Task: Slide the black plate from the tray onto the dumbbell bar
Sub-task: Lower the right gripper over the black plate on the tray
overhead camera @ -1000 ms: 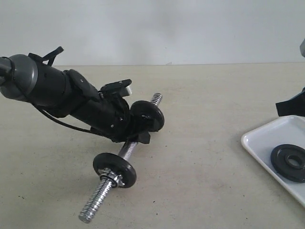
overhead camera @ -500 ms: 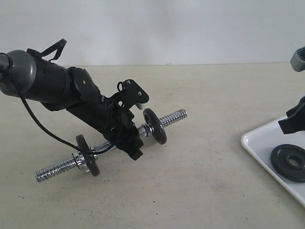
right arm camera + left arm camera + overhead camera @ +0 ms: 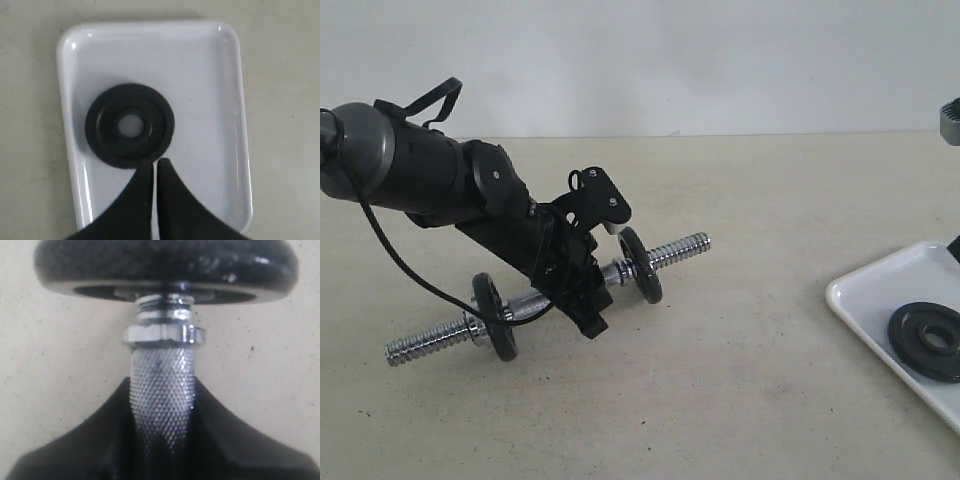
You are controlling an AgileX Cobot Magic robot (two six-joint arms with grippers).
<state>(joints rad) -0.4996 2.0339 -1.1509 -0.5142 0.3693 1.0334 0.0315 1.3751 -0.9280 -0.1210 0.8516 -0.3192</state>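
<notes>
My left gripper (image 3: 582, 298) is shut on the knurled middle of the dumbbell bar (image 3: 675, 248). The bar lies slanted across the table, its right threaded end higher. Two black discs sit on it, one on each side of the grip (image 3: 495, 317) (image 3: 640, 265). The left wrist view shows the knurled bar (image 3: 162, 385) between my fingers, with a chrome collar (image 3: 165, 335) and one disc (image 3: 165, 270) beyond. The black plate (image 3: 927, 340) (image 3: 129, 125) lies flat in the white tray (image 3: 865, 290) (image 3: 210, 100). My right gripper (image 3: 155, 167) is shut, its tips well above the tray.
The beige table (image 3: 760, 380) stretches between the bar and the tray. A pale wall (image 3: 720, 60) stands behind it. A grey part of the right arm (image 3: 951, 118) shows at the far right edge.
The left arm has swung the bar from pointing toward the camera to lying across the table, then shifted it slightly left. The right gripper's dark shape has left the exterior view.
</notes>
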